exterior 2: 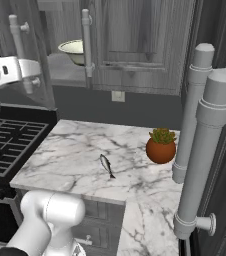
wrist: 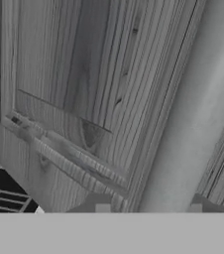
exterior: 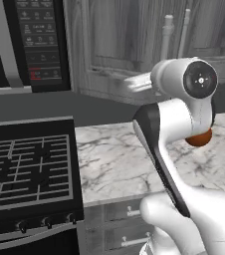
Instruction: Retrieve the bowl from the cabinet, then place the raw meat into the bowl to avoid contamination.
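**Cabinet door swung open; bowl exposed on the shelf, end effector beside the door handle.**

The end effector (wrist: 148, 211) is seen close against the cabinet (exterior 2: 135, 45) door, its fingertips (wrist: 102, 207) standing either side of the pale bar handle (wrist: 183, 124); whether the handle is gripped or released cannot be told. The bowl (exterior 2: 74, 50) sits upright on the shelf behind the open door (exterior 2: 32, 55), opening upward, with no long axis. The raw meat (exterior 2: 106, 166) lies flat on the marble table (exterior 2: 65, 155), near the plant pot (exterior 2: 160, 146), long axis running from far-left to near-right; head end cannot be told. Risk is judged as follows: the door may be struck by the arm during the reach, or the bowl may be knocked off the shelf edge.
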You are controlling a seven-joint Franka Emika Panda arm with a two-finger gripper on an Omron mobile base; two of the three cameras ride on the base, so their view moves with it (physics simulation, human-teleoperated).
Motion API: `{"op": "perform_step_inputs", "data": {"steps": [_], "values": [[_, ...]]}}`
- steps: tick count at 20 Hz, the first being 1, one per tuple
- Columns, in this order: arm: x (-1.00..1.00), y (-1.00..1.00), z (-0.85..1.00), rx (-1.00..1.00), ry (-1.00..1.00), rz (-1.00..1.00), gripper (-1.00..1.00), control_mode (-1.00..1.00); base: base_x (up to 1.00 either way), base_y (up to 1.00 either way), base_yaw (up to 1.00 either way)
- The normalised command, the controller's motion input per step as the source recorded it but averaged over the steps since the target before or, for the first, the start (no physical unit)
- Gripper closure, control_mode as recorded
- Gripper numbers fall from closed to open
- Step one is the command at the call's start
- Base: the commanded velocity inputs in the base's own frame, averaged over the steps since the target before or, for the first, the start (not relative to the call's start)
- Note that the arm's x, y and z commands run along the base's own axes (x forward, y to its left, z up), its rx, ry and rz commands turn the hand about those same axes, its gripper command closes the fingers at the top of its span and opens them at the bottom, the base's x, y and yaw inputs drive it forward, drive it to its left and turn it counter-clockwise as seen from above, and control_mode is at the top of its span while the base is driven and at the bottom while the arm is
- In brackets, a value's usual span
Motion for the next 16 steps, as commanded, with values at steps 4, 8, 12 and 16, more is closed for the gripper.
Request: {"op": "perform_step_inputs", "data": {"steps": [4, 8, 12, 16], "values": [[-0.54, 0.69, 0.0, -0.11, 0.0, -0.01, 1.0, -1.0, 0.0, 0.0, 0.0], [-0.36, 0.59, 0.0, -0.11, 0.0, -0.01, -1.0, -1.0, 0.0, 0.0, 0.0], [-0.01, 0.13, 0.0, -0.03, 0.0, 0.0, -1.0, -1.0, 0.0, 0.0, 0.0], [-0.08, 0.0, 0.0, 0.0, -0.03, 0.0, -1.0, -1.0, 0.0, 0.0, 0.0]]}}
